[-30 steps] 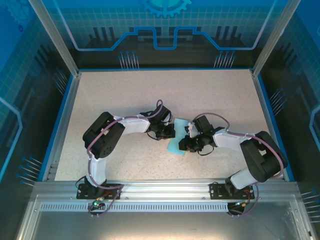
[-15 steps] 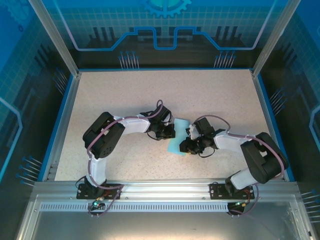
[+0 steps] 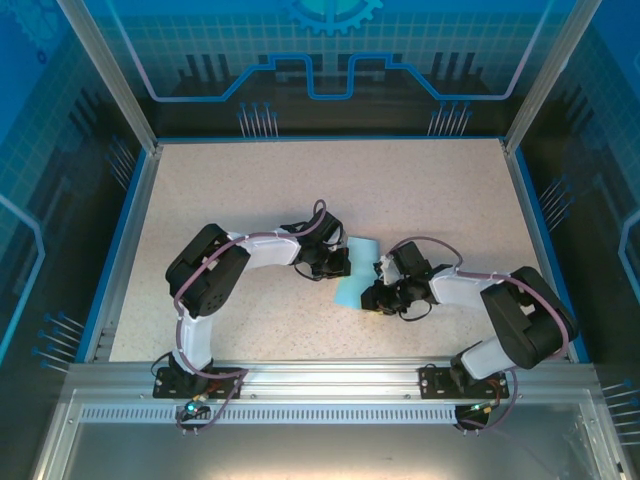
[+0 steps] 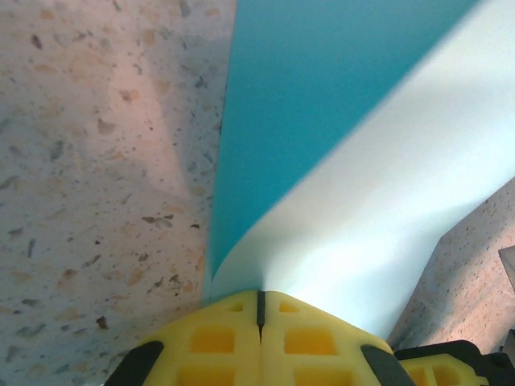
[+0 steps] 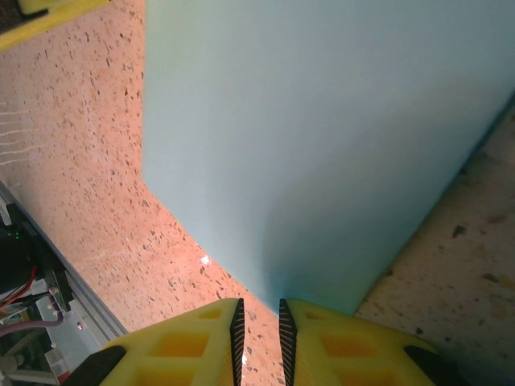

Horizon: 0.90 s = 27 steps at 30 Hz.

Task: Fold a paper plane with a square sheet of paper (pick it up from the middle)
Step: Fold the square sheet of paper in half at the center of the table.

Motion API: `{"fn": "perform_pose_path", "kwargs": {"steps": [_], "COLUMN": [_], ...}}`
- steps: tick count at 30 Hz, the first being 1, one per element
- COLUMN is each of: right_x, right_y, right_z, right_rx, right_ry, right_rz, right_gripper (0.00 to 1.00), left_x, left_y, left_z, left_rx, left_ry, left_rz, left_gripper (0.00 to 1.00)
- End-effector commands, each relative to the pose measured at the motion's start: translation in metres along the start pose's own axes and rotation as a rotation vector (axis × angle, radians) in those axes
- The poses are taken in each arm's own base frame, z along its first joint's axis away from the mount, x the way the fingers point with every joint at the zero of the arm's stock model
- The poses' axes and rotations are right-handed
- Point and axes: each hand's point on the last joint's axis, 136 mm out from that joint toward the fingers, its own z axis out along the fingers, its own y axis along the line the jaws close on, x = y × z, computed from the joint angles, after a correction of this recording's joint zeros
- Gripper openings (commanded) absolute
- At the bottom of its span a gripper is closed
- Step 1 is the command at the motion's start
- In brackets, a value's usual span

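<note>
Top external: right gripper (image 3: 372, 294) has slid toward near corner of thin light-blue square paper sheet (image 3: 355, 272); fingers nearly together, hold unclear. Left gripper (image 3: 338, 262) stays pinched on sheet's left edge, curling it upward. Sheet lies between both grippers. Judgement: first fold under way, crease unmade.

Two black-and-white arms (image 3: 215, 270), looping purple cables (image 3: 321, 210), yellow grid-moulded claw fingers (image 4: 217, 346)

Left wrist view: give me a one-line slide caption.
Left hand shut on the edge of the blue paper sheet, which curls above the speckled table.
</note>
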Motion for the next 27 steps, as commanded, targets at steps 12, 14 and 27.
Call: {"fn": "perform_pose_path", "kwargs": {"steps": [12, 14, 27], "right_x": [-0.069, -0.073, -0.060], "right_y": [0.028, 0.032, -0.032], "right_z": [-0.050, -0.044, -0.001], "right_rx": [-0.060, -0.091, 0.038], "right_ry": [-0.194, -0.177, -0.067], "right_rz": [-0.033, -0.040, 0.079], "right_gripper": [0.24, 0.24, 0.23], "left_x": [0.023, 0.023, 0.024], "left_y": [0.018, 0.019, 0.020], "left_z": [0.011, 0.012, 0.011], "left_rx": [-0.082, -0.082, -0.093], "left_ry": [0.085, 0.086, 0.090], "left_rz": [-0.001, -0.001, 0.007], "left_gripper": [0.00, 0.00, 0.00]}}
